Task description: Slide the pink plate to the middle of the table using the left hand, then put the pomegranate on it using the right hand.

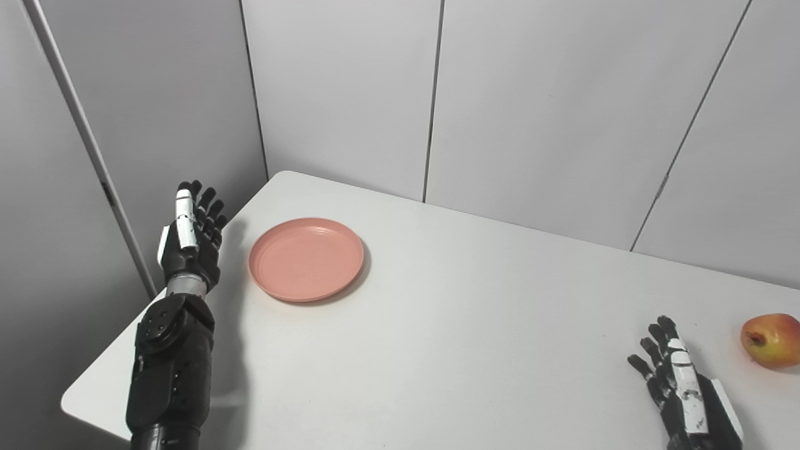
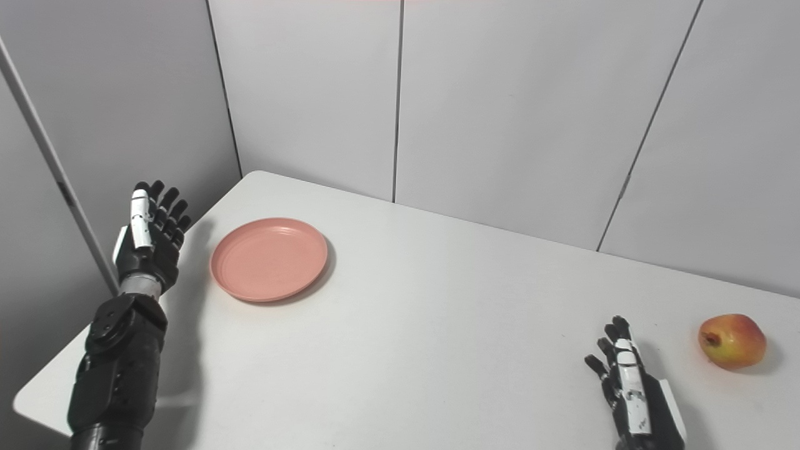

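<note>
A round pink plate (image 1: pixel 306 259) lies flat on the white table (image 1: pixel 475 325), toward its far left corner. My left hand (image 1: pixel 192 234) is raised upright at the table's left edge, just left of the plate, open and empty, a short gap from the rim. A yellow-red pomegranate (image 1: pixel 770 340) sits on the table at the right edge of the left eye view and also shows in the right eye view (image 2: pixel 732 341). My right hand (image 1: pixel 678 381) is low at the front right, open and empty, to the left of the pomegranate and apart from it.
Grey wall panels (image 1: pixel 531 106) stand close behind the table and along its left side. The table's rounded left corner (image 1: pixel 72 400) is near my left forearm (image 1: pixel 170 369).
</note>
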You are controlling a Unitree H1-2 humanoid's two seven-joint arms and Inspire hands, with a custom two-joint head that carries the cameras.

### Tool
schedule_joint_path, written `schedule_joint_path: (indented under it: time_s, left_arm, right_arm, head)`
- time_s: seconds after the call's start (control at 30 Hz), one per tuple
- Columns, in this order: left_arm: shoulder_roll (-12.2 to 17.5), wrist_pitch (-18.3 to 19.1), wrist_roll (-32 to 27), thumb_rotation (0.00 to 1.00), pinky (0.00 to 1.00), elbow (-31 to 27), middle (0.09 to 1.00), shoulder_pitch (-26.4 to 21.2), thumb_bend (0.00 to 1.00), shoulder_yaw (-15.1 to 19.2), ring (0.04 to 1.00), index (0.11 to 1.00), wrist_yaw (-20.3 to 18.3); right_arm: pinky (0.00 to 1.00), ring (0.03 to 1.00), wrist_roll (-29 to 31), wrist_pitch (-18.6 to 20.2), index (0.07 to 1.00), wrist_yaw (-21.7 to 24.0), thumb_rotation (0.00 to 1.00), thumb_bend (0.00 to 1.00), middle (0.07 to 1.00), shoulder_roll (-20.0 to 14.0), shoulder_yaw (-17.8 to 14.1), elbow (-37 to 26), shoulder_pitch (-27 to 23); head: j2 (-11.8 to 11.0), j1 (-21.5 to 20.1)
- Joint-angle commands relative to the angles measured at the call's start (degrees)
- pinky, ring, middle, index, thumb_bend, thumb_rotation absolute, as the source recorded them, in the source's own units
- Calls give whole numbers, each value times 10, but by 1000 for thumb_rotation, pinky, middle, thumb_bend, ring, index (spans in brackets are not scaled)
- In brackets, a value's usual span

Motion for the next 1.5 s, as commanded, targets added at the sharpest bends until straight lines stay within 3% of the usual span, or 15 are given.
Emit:
schedule_joint_path:
  time_s: [0.0, 0.57, 0.77, 0.9, 1.03, 1.23, 1.47]
  left_arm:
    - [22, -31, -3, 1000, 967, 4, 948, -23, 353, 0, 949, 937, -16]
    - [28, -55, 2, 1000, 940, 82, 922, -27, 369, -14, 927, 909, -45]
    - [23, -70, 10, 1000, 928, 106, 928, -25, 375, -32, 929, 922, -59]
    - [16, -78, 13, 1000, 933, 116, 920, -26, 377, -41, 923, 911, -57]
    - [7, -71, 10, 1000, 960, 109, 947, -27, 359, -53, 953, 939, -57]
    - [7, -89, 13, 1000, 945, 152, 948, -37, 375, -70, 945, 925, -79]
    - [-10, -71, 21, 1000, 918, 131, 926, -36, 380, -89, 921, 918, -67]
  right_arm:
    - [1000, 1000, -1, 3, 1000, 1, 1000, 70, 1000, -4, -3, -19, -9]
    - [1000, 1000, -1, 10, 1000, -2, 1000, 82, 1000, -3, -3, -19, -9]
    - [1000, 1000, 2, -1, 1000, 3, 1000, 80, 1000, -4, -3, -14, -10]
    - [1000, 1000, 0, 11, 1000, -4, 1000, 84, 1000, -1, -4, -25, -7]
    - [1000, 1000, -6, 5, 1000, -3, 1000, 86, 1000, -3, -1, -23, -6]
    - [1000, 1000, -1, 11, 1000, 1, 1000, 94, 1000, 0, -3, -24, -7]
    - [1000, 1000, -12, 14, 1000, -4, 1000, 119, 1000, 0, 0, -28, -4]
  head:
    - [1, -1]
    - [3, -1]
    - [5, -2]
    - [7, -2]
    - [7, -3]
    - [9, -6]
    - [12, -11]
